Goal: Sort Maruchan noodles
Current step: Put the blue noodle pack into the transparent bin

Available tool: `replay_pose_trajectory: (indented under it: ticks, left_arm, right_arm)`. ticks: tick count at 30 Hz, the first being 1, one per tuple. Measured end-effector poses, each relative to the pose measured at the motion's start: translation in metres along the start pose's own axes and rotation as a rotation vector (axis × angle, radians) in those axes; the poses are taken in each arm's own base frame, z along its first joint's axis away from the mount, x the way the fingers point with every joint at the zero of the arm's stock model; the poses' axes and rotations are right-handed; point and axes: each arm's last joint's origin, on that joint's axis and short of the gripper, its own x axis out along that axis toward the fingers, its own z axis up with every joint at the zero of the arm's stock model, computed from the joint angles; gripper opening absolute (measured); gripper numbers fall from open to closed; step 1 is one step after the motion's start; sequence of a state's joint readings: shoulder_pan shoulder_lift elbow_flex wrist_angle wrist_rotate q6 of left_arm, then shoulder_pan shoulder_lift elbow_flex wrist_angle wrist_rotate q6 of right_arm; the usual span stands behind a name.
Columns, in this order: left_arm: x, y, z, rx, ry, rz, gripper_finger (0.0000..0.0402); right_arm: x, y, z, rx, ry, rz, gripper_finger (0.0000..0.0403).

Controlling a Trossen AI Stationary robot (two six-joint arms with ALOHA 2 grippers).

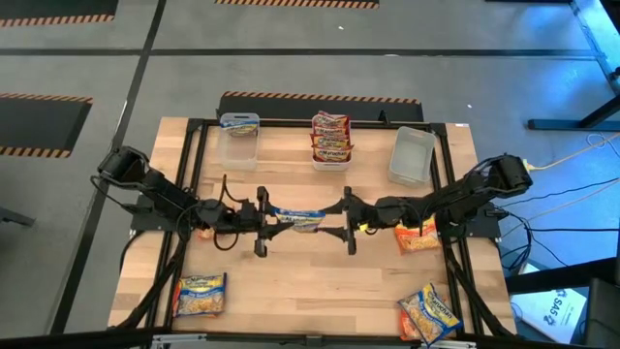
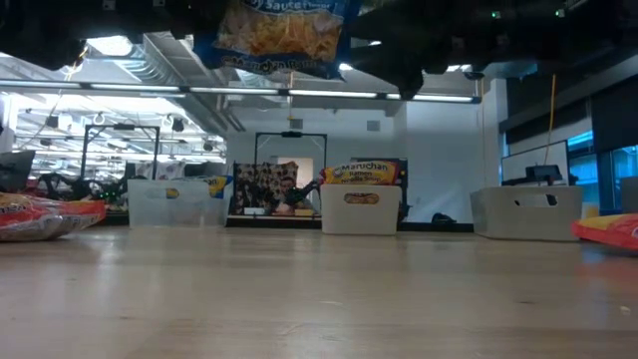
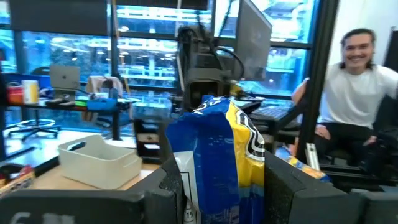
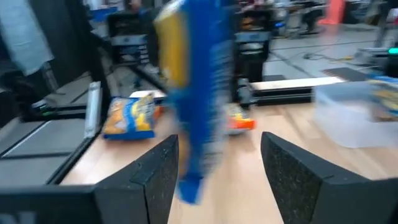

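A: Colours on the held packet (image 1: 297,219)?
B: Blue with white and a yellow panel, as seen in both wrist views. Yellow noodle print is shown in the low view.
A: Other packets?
B: Red-maroon with yellow lettering in the middle bin (image 1: 330,140). Orange-red beside the right arm (image 1: 417,236). Blue-yellow ones are seen at the near left (image 1: 200,294) and near right (image 1: 429,312).
A: Bins?
B: Clear to whitish plastic; the right one (image 1: 413,155) is seen as pale grey.
A: Bench (image 1: 291,281)?
B: Light wood grain, framed in black. Both arms and each claw are dark.
A: Floor (image 1: 77,58)?
B: Grey, marked with orange-black hazard stripes.
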State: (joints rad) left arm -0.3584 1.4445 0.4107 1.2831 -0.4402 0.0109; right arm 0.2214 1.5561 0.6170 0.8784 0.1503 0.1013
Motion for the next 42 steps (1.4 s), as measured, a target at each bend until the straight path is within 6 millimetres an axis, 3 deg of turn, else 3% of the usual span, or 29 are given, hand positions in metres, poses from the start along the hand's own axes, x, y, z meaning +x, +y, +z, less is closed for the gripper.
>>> replay_pose_trajectory:
  ticks: [8, 12, 20, 29, 37, 42]
  left_arm:
    - [0.002, 0.004, 0.0, 0.006, 0.002, 0.028, 0.0123]
    - [0.001, 0.004, 0.0, 0.018, 0.0, 0.025, 0.0123]
    - [0.001, 0.003, 0.0, 0.027, 0.002, -0.001, 0.0123]
    - [-0.001, 0.004, 0.003, 0.054, 0.047, -0.004, 0.0153]
    - [-0.02, 0.015, 0.037, 0.084, 0.355, 0.044, 0.0198]
    - [-0.013, 0.016, 0.066, 0.056, 0.623, 0.033, 0.02]
  right_arm:
    - [0.029, 0.002, 0.0, -0.034, 0.002, 0.003, 0.0214]
    - [0.034, 0.003, 0.005, -0.055, -0.016, 0.002, 0.0208]
    - [0.035, 0.003, 0.005, -0.063, -0.014, -0.001, 0.0095]
    - [0.035, 0.004, 0.001, -0.086, 0.023, 0.015, 0.0093]
    - [0.033, -0.001, -0.015, -0.086, 0.195, -0.039, 0.0093]
    - [0.032, -0.004, -0.021, -0.096, 0.246, -0.083, 0.0093]
